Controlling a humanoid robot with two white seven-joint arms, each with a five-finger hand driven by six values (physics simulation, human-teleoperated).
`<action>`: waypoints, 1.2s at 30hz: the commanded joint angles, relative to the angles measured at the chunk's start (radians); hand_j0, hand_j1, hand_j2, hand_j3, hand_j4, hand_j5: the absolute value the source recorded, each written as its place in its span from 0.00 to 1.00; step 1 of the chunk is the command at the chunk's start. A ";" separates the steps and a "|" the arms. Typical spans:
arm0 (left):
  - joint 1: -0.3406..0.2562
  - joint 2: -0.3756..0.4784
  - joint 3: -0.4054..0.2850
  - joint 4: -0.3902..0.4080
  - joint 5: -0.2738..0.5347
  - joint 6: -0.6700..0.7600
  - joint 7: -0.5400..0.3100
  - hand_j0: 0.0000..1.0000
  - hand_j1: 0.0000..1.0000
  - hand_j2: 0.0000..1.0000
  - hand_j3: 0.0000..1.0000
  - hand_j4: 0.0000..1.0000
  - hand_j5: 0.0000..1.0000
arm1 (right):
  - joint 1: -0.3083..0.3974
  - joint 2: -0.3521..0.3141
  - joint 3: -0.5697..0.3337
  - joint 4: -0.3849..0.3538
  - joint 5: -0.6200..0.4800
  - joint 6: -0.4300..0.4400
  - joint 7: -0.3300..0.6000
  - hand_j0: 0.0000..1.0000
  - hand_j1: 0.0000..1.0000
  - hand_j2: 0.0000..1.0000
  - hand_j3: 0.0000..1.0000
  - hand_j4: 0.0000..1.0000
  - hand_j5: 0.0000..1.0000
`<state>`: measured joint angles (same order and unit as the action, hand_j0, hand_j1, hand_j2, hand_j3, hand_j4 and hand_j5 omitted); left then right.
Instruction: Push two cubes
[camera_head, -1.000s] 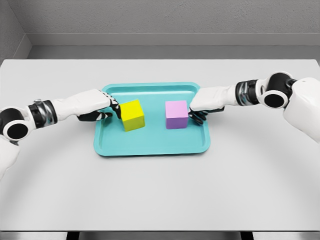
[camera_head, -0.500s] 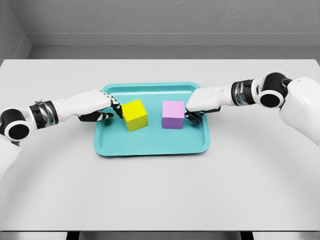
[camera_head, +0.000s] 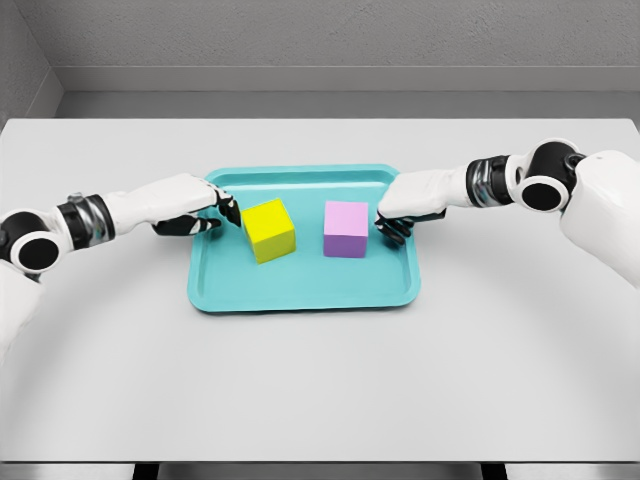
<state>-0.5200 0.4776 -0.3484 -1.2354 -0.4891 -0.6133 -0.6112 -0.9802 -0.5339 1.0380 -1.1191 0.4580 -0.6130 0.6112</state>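
Both cubes sit inside the teal tray (camera_head: 300, 295), which rests on the white counter (camera_head: 320, 380). The yellow cube (camera_head: 268, 229) lies directly to the right of the left hand (camera_head: 190, 208), just beside its dark fingertips (camera_head: 230, 212); you cannot tell from this view whether they touch its left face. The purple cube (camera_head: 346, 229) lies directly to the left of the right hand (camera_head: 412, 205), again just beside the fingertips (camera_head: 385, 228), with a narrow gap apparent.

Finger state: on both hands the fingers are open, reaching toward the cubes, and hold nothing.

The cubes stand near each other in the tray's middle, apart, with a clear strip of tray floor between them. The yellow cube is turned slightly off square to the tray; the purple cube sits square.

Each hand is nearest its own cube. To close the gap, you would likely drive each hand inward along the line joining the cubes. Expect the skewed yellow cube to rotate if pushed off-centre.
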 joint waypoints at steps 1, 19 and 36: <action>0.000 -0.008 -0.001 0.011 0.006 0.002 0.000 0.51 0.51 0.51 0.51 0.51 0.51 | 0.000 0.006 -0.001 0.012 -0.001 0.002 0.000 0.16 0.16 0.16 0.16 0.16 0.16; -0.017 -0.044 0.000 0.068 0.007 0.002 0.000 0.51 0.51 0.51 0.51 0.51 0.51 | -0.014 0.038 -0.001 0.035 0.013 0.002 0.000 0.17 0.17 0.17 0.17 0.17 0.17; -0.025 -0.094 -0.012 0.070 0.006 0.002 0.000 0.51 0.51 0.51 0.51 0.51 0.51 | -0.017 0.051 0.000 0.035 0.013 0.002 0.000 0.17 0.17 0.17 0.17 0.17 0.17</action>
<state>-0.5446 0.3898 -0.3595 -1.1656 -0.4904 -0.6134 -0.6113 -0.9986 -0.4832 1.0393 -1.0845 0.4748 -0.6129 0.6112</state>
